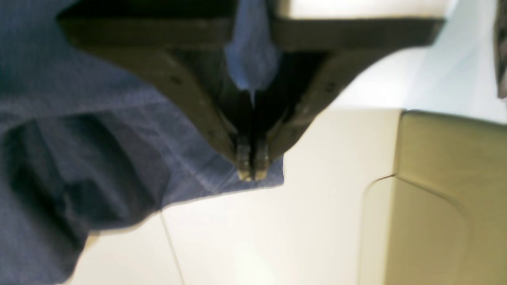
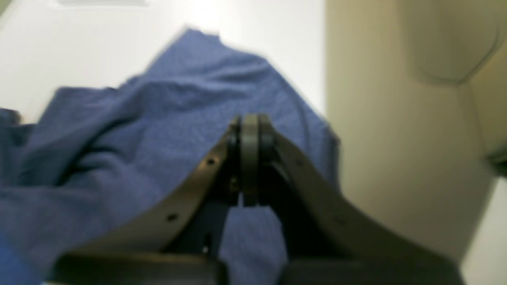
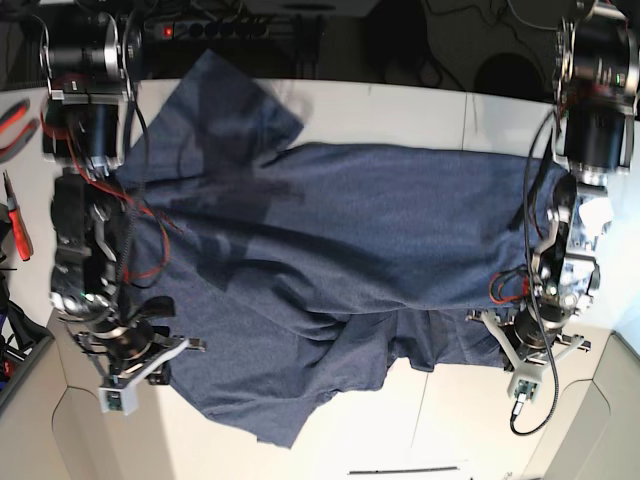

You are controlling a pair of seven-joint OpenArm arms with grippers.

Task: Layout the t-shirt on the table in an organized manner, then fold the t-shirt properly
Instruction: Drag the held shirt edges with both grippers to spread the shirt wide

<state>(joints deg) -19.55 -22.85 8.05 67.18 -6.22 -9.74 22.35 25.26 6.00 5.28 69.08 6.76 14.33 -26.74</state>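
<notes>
The navy-blue t-shirt (image 3: 340,240) is stretched across the white table (image 3: 420,110), rumpled toward the front, with a sleeve at the back left. Its lettering and collar do not show. My left gripper (image 1: 251,174) is shut and empty above the shirt's edge near a corner (image 1: 222,174); in the base view it is at the right (image 3: 497,325). My right gripper (image 2: 249,122) is shut and empty above the table; in the base view it is at the left (image 3: 160,325).
A thin dark seam (image 1: 170,245) crosses the tabletop. Beige panels lie off the table's front corners (image 3: 80,430) (image 3: 620,400). A power strip (image 3: 230,28) and cables lie behind the table. Red-handled pliers (image 3: 15,110) lie at far left.
</notes>
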